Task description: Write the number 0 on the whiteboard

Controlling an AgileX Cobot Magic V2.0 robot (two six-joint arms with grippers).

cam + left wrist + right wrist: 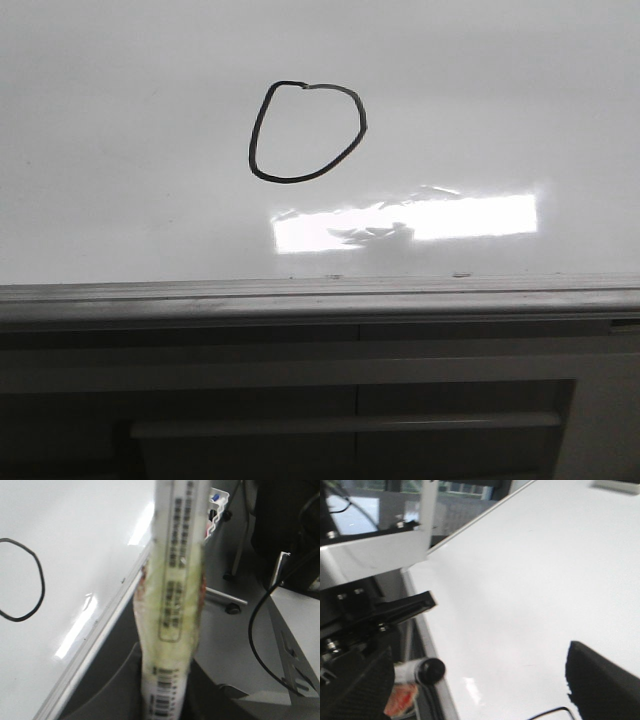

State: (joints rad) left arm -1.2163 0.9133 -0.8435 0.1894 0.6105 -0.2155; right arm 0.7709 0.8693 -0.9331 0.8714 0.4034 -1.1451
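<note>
The number 0 [285,181] is a thin black closed loop on the whiteboard [120,120], left of centre in the front view. Neither gripper shows in that view. In the left wrist view my left gripper [165,685] is shut on a white and yellowish marker [175,580] with a barcode, held off the board's railed edge; part of the 0 [43,580] shows on the whiteboard [75,540]. My right gripper [480,680] is open and empty above the whiteboard [530,570]. A bit of the 0 [555,711] and the marker's black end [431,670] show there.
A bright glare patch [450,218] lies on the board below the loop. The grey rail [300,295] runs along the near edge, with a dark cabinet front and handle [340,425] below. A black cable [255,640] and a metal frame [375,555] stand beside the board.
</note>
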